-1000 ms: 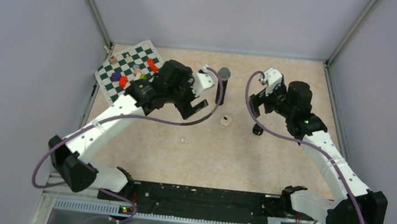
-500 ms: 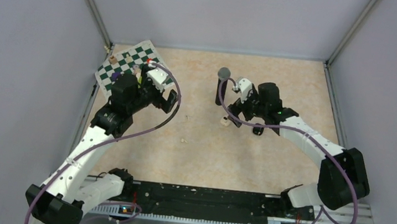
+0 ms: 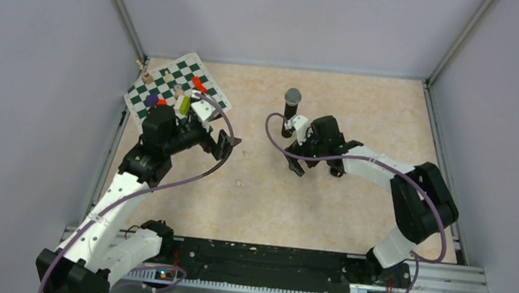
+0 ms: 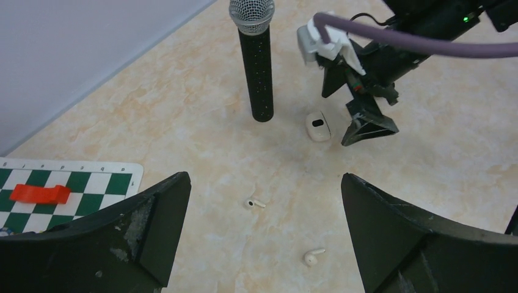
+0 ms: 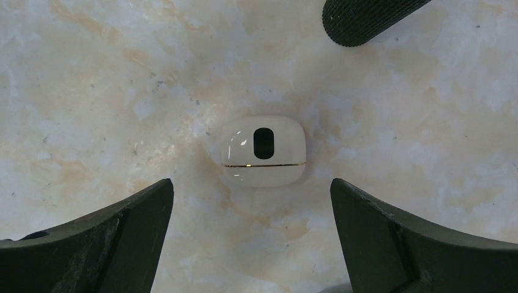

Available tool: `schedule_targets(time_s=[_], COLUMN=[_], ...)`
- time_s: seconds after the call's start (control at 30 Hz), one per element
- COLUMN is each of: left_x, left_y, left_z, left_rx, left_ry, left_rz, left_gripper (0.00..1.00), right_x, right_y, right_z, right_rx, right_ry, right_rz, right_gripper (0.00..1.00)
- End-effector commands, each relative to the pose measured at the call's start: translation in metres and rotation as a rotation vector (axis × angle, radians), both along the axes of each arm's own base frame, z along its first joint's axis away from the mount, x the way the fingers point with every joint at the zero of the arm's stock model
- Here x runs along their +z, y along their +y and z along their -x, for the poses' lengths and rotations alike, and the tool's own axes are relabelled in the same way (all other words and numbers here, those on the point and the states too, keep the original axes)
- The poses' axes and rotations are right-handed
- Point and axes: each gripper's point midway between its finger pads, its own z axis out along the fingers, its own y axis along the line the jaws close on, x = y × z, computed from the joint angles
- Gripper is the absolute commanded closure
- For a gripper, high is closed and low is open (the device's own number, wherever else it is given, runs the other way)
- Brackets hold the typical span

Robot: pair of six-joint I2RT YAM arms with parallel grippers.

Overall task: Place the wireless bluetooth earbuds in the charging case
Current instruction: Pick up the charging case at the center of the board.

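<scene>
A white charging case (image 5: 262, 151), lid closed, lies on the table just ahead of the gap of my right gripper (image 5: 251, 183), which hangs open over it without touching. The left wrist view shows the same case (image 4: 317, 126) beneath the right gripper (image 4: 351, 104). Two whitish earbuds (image 4: 253, 202) (image 4: 313, 257) lie loose on the table in front of my open, empty left gripper (image 4: 264, 177). From above, the earbuds are faint specks (image 3: 245, 154) (image 3: 240, 184) between the left gripper (image 3: 227, 147) and the right gripper (image 3: 296, 159). The case is hidden there.
A tall black microphone (image 3: 290, 106) stands upright just behind the case, close to the right gripper. A green-and-white chessboard (image 3: 146, 107) with coloured pieces lies at the back left, beside the left arm. A small dark object (image 3: 336, 170) sits by the right arm. Walls enclose the table.
The left arm has pulled back leftward toward the chessboard. The right gripper has swung left and come down over the white case, its jaws staying wide.
</scene>
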Motion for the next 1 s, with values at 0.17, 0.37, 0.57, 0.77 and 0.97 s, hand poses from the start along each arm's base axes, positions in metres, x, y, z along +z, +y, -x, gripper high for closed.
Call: schedule_targets(time_s=[0.17, 0.37, 0.57, 0.77, 0.97], left_x=[0.017, 0.015, 0.012, 0.010, 0.004], left_y=[-0.014, -0.016, -0.018, -0.018, -0.019], left_z=[0.008, 0.010, 0.010, 0.011, 0.008], left_rx=[-0.111, -0.132, -0.143, -0.148, -0.143], left_ry=[-0.039, -0.024, -0.014, -0.012, 0.000], left_rz=[0.050, 0.052, 0.053, 0.050, 0.050], left_gripper=[0.01, 0.01, 0.01, 0.01, 0.01], right_x=[-0.015, -0.025, -0.030, -0.035, -0.016], right_y=[0.005, 0.010, 0.019, 0.022, 0.023], right_z=[-0.019, -0.017, -0.011, -0.009, -0.006], right_rx=[-0.009, 0.017, 0.061, 0.077, 0.107], right_ry=[-0.028, -0.010, 0.016, 0.010, -0.026], right_rz=[0.118, 0.134, 0.136, 0.157, 0.135], right_gripper=[0.04, 0.08, 0.16, 0.34, 0.67])
